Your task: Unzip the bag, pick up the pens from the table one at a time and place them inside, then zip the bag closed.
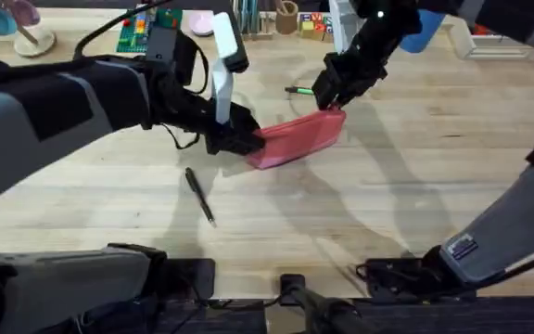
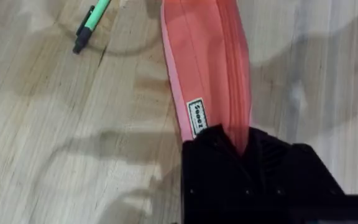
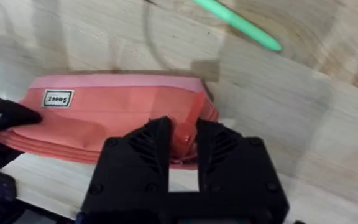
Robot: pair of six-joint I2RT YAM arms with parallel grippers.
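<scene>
Pink pencil pouch (image 1: 297,139) lies mid-table (image 1: 415,186), pinched at one end by the left claw (image 2: 241,146) as an anchor, at the other by the right claw (image 3: 184,140), likely for zipper work. Green pen (image 1: 298,91) just beyond pouch; black pen (image 1: 200,196) nearer the bases.

Matt salmon cloth bag (image 1: 297,139), pale grained wooden table (image 1: 415,176), smooth green pen (image 3: 238,23)
</scene>
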